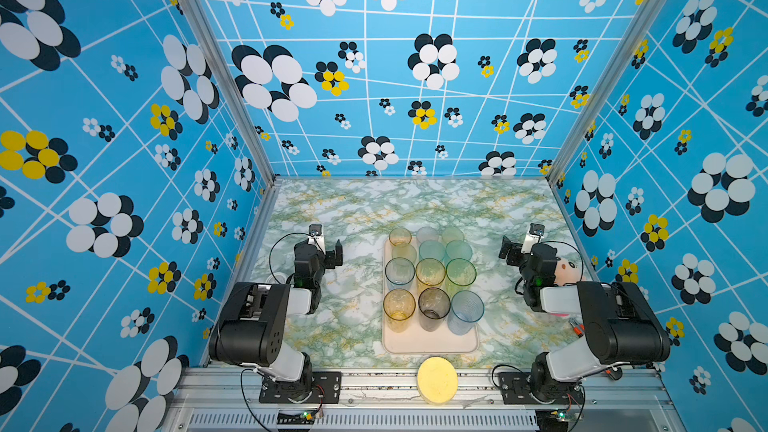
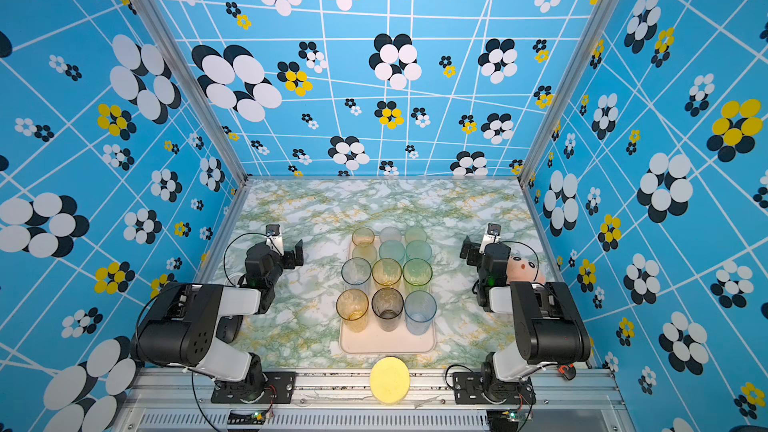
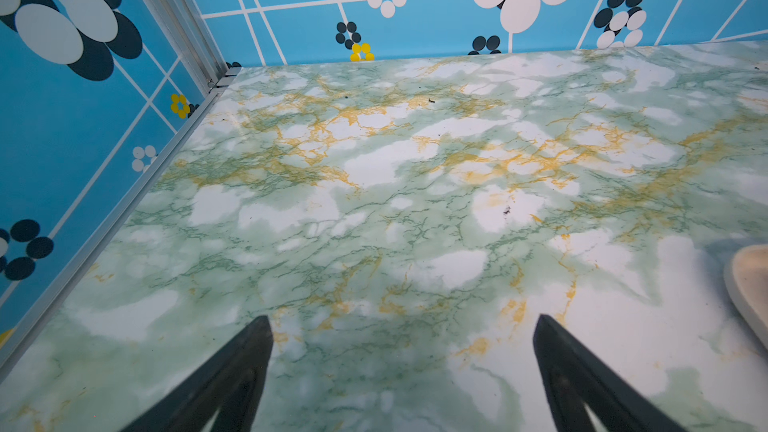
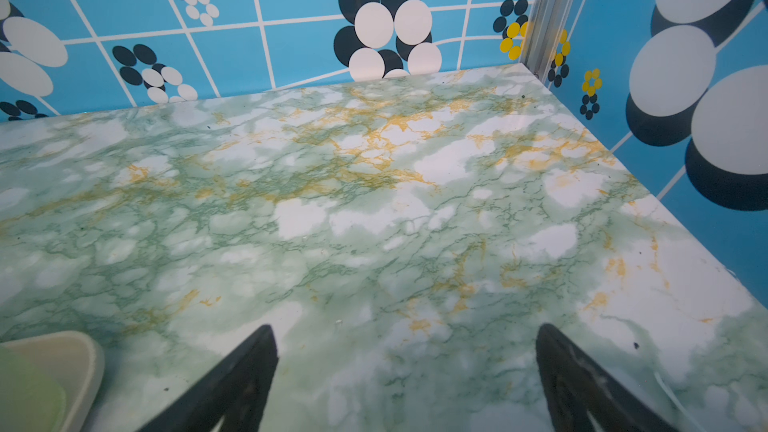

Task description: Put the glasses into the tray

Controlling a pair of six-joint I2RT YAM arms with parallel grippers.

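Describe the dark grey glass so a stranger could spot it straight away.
Find the pale tray in the middle of the marble table. In its row nearest the yellow sponge, the grey glass stands in the middle, dark and smoky between an amber glass and a pale blue glass.

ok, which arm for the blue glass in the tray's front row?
Right. The blue glass stands on the tray's right side, nearest the right gripper, open and empty; the left gripper sits across the tray.
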